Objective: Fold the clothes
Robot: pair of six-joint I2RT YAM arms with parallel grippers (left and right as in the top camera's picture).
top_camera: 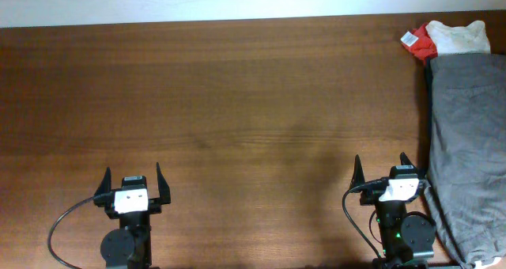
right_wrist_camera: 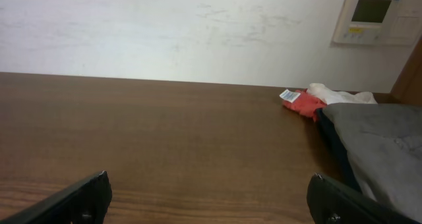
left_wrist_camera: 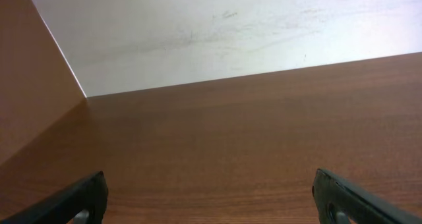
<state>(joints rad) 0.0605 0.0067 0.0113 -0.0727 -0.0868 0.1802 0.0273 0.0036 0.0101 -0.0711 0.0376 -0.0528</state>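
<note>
At the table's (top_camera: 237, 103) right edge lies the grey garment (top_camera: 473, 142), seemingly atop a dark navy cloth (right_wrist_camera: 333, 141) of which only the edge shows. Folding not yet begun. Next move, by my judgement: the right gripper (top_camera: 380, 164) pulls the garment to the table's centre. It and the left gripper (top_camera: 133, 176) stand spread, empty. Count: one garment, one navy cloth, one red-and-cream bundle (top_camera: 447, 38) at the table's far right corner, two grippers.

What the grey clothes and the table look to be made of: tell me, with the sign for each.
The grey clothes: soft fabric, probably cotton, matte; gentle creases and a faintly mottled grey tone. The table: wood or wood-look laminate, dark brown with a slight sheen; long straight grain lines show, but solid or veneer cannot be told.
</note>
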